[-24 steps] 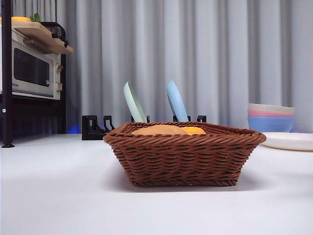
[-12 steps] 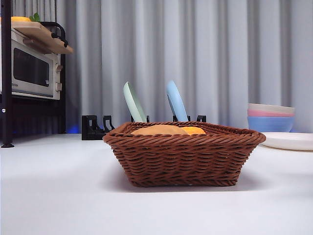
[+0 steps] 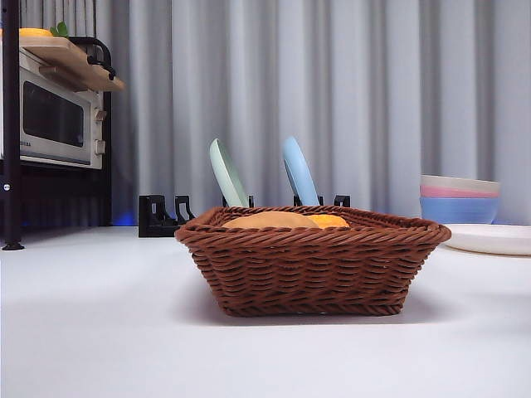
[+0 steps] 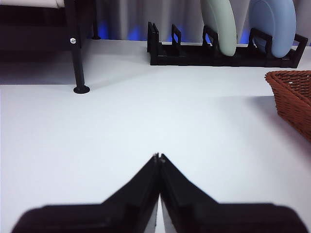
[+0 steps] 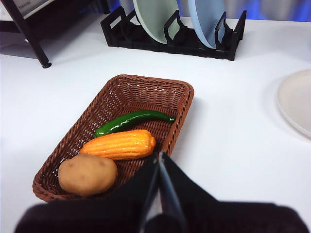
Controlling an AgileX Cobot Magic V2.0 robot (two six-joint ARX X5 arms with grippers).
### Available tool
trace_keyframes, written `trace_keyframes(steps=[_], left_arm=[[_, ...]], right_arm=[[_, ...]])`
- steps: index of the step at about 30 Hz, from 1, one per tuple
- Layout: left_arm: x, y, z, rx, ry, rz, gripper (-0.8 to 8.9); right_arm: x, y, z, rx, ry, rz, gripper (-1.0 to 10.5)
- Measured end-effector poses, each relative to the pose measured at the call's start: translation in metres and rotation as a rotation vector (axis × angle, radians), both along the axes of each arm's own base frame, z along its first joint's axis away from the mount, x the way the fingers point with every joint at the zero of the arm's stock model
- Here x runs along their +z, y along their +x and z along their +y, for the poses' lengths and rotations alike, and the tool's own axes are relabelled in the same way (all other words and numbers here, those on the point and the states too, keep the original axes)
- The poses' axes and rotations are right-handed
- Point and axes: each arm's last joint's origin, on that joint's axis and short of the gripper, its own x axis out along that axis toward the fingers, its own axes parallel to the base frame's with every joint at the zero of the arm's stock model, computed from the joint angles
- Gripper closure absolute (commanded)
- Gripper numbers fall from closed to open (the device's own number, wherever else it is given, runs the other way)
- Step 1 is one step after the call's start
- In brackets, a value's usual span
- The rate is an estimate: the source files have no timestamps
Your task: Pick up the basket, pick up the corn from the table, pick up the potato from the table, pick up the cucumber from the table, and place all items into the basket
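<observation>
Nothing's moved since a second ago: basket (image 5: pixel 170 94) sits on the desk (image 3: pixel 91 332) with potato (image 5: pixel 87 174), corn (image 5: pixel 119 144) and cucumber (image 5: pixel 133 120) lying side by side inside. Right claw (image 5: pixel 159 156) hangs closed and empty short of the near rim, closer than the left claw (image 4: pixel 159 158), also closed, off beside it.

1 basket (image 5: pixel 176 114) w/ 1 corn (image 5: pixel 120 144), 1 potato (image 5: pixel 87 174), 1 cucumber (image 5: pixel 131 121); 2 racked plates (image 5: pixel 154 14), approx. 3 stacked bowls (image 3: pixel 460 200).

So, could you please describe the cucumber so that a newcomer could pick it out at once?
Find the brown wicker basket on the white table. Three vegetables lie inside it, and the cucumber is the one farthest from the potato, beyond the corn. It alone is slim, curved and glossy dark green.
</observation>
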Motion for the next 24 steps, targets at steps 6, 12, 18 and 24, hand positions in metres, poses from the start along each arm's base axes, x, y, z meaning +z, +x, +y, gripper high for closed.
trace_keyframes(steps=[6,12,18,24], left_arm=[[0.0,0.0,0.0,0.0,-0.001,0.0,8.17],[0.0,0.0,0.0,0.0,-0.001,0.0,8.17],[0.0,0.0,0.0,0.001,-0.001,0.0,8.17],[0.0,0.0,0.0,0.0,-0.001,0.0,8.17]], right_arm=[[0.0,-0.001,0.0,0.002,0.001,-0.001,9.4],[0.002,-0.014,-0.011,-0.007,-0.051,-0.13,9.4],[-0.028,-0.02,-0.025,-0.12,-0.039,-0.438,9.4],[-0.094,-0.013,-0.03,-0.204,0.016,-0.526,9.4]])
